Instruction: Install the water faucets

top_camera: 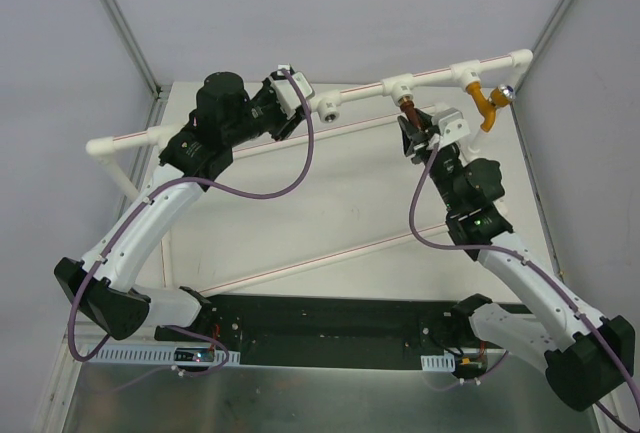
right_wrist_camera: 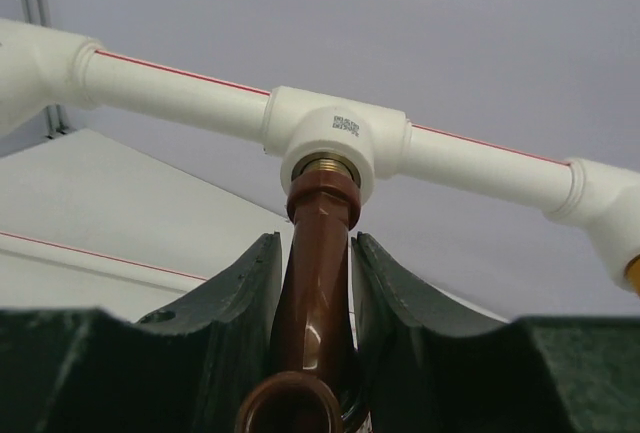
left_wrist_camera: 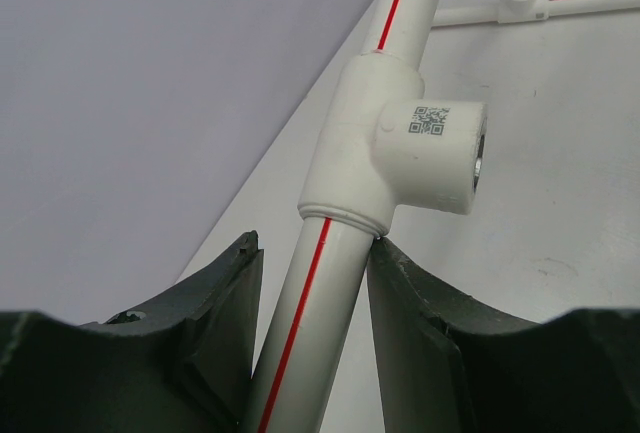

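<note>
The dark reddish-brown faucet (top_camera: 408, 109) hangs from the middle tee socket (top_camera: 397, 84) of the white pipe rail. In the right wrist view its brass thread sits in the socket (right_wrist_camera: 335, 131) and its body (right_wrist_camera: 322, 253) runs down between my fingers. My right gripper (top_camera: 416, 131) (right_wrist_camera: 315, 241) is shut on it. The orange-yellow faucet (top_camera: 488, 105) with a shiny round end hangs from the right tee (top_camera: 467, 75), free of any gripper. My left gripper (top_camera: 297, 105) (left_wrist_camera: 312, 248) is shut on the white pipe (left_wrist_camera: 320, 293), just left of an empty tee socket (left_wrist_camera: 420, 153) (top_camera: 328, 106).
The pipe rail (top_camera: 430, 73) runs from the left elbow (top_camera: 100, 146) to the back right corner (top_camera: 520, 58). Two thin red-striped pipes (top_camera: 320, 258) cross the table. Grey walls and metal posts (top_camera: 120, 18) close in the back and sides.
</note>
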Available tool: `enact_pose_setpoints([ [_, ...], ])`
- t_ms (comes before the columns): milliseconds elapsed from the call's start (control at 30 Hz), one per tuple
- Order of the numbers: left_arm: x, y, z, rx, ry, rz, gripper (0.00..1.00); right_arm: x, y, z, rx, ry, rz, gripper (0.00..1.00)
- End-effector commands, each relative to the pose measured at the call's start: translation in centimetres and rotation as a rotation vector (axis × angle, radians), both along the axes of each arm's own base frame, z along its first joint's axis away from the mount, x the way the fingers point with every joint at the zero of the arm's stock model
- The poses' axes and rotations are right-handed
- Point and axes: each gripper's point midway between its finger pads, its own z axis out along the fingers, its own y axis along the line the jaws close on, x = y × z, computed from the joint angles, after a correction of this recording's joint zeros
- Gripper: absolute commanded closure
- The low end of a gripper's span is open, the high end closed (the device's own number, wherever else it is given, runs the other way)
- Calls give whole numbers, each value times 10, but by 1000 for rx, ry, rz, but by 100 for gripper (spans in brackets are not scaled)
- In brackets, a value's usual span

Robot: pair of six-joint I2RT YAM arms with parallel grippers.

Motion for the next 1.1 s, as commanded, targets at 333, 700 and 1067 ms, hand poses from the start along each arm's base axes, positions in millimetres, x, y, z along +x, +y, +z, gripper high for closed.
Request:
enact_pose_setpoints([
  [333,-90,0,-132,109,709,-40,100,9,13,-25,707,385,54,100],
  [700,-89,0,-133,108,717,-36,100,5,16,-8,1135,526,133,100],
  [1067,-89,0,-133,110,713,-33,100,-2,2,14,1503,612,158,100],
])
